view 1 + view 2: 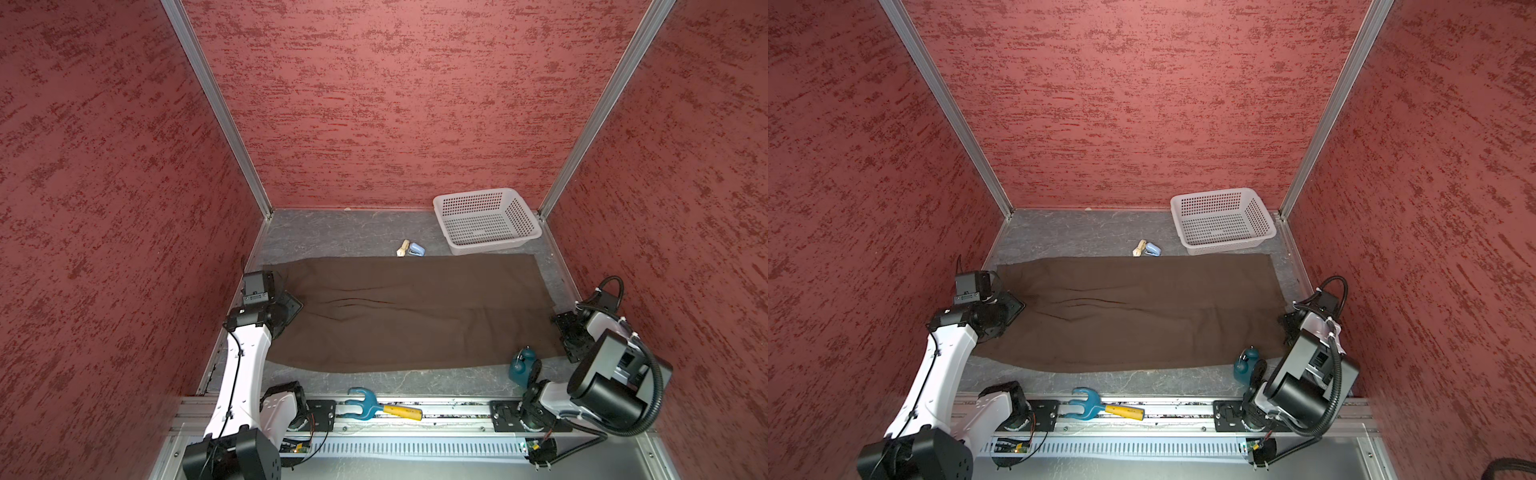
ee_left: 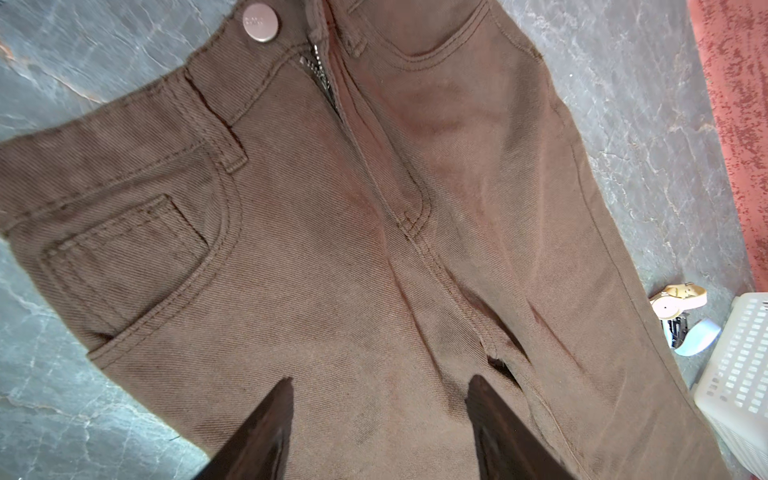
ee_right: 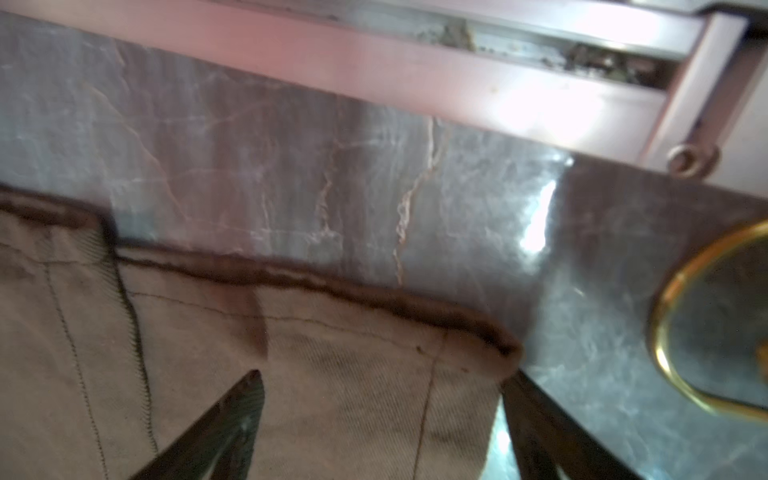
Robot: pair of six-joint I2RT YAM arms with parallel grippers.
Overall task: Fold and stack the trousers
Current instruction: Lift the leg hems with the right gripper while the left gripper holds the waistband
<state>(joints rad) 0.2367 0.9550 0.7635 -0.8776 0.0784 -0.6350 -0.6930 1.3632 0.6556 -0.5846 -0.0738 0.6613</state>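
Observation:
The dark olive-brown trousers (image 1: pixel 415 316) (image 1: pixel 1142 316) lie flat across the table in both top views, waist to the left and leg ends to the right. My left gripper (image 1: pixel 291 307) (image 1: pixel 1013 307) hangs well above the waist end. In the left wrist view it (image 2: pixel 380 380) is open above the cloth (image 2: pixel 332 249) near the crotch seam, below the zip and button. My right gripper (image 1: pixel 561 328) (image 1: pixel 1287 328) is at the leg ends. In the right wrist view it (image 3: pixel 384 374) is open astride a hem corner (image 3: pixel 291 395), one finger over cloth, one past the edge.
A white basket (image 1: pixel 486 220) (image 1: pixel 1223 220) (image 2: pixel 739 374) stands at the back right. A small cream and blue item (image 1: pixel 411 248) lies just behind the trousers. A teal object (image 1: pixel 521 365) sits by the right arm. A blue fork with a yellow handle (image 1: pixel 382 409) lies on the front rail.

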